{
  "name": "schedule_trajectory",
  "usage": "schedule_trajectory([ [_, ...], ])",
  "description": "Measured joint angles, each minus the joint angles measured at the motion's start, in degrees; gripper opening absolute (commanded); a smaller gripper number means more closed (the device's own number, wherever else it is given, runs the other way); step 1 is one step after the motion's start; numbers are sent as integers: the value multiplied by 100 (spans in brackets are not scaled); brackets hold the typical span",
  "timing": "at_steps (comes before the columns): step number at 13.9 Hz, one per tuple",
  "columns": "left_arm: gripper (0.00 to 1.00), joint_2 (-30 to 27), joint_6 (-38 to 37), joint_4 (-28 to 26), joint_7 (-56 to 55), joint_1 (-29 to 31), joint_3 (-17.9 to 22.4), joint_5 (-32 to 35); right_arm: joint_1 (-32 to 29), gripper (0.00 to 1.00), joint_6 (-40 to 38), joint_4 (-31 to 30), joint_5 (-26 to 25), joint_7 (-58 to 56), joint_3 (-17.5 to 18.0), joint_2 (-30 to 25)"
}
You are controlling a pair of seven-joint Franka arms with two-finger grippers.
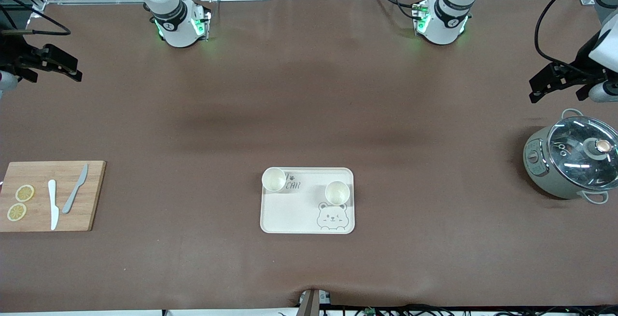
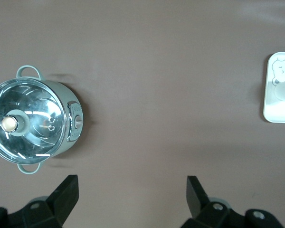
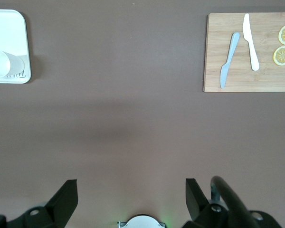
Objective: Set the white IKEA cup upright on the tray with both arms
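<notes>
Both cups upright on tray; both arms parked high at the table ends, grippers released and empty.

Tray [image 1: 289,219] lay mid-table, nearer the front camera than both bases. One cup [image 1: 273,179] stood mouth-up at the tray corner toward the right arm's end; second cup [image 1: 337,192] stood mouth-up above the bear drawing, toward the left arm's end. Right gripper [image 1: 60,65] hung over bare table at its own end, the board [image 1: 72,219] nearer the camera than that spot, fingers [image 3: 66,197] spread wide. Left gripper [image 1: 548,84] hung beside the pot [image 1: 569,161], fingers [image 2: 66,192] likewise apart. Cups round, so no long axis to align. Judgement: placement looked complete; each arm lay about equally far from its nearer cup, well apart.
</notes>
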Motion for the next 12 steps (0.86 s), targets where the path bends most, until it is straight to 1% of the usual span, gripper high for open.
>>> schedule_trajectory([
  [6, 100, 9, -214, 30, 0, 1, 1, 0, 0, 100, -67, -1, 0, -1, 0, 1],
  [12, 100, 39, -265, 29, 0, -1, 0, 0, 1, 100, -102, -3, 0, -4, 2, 4],
])
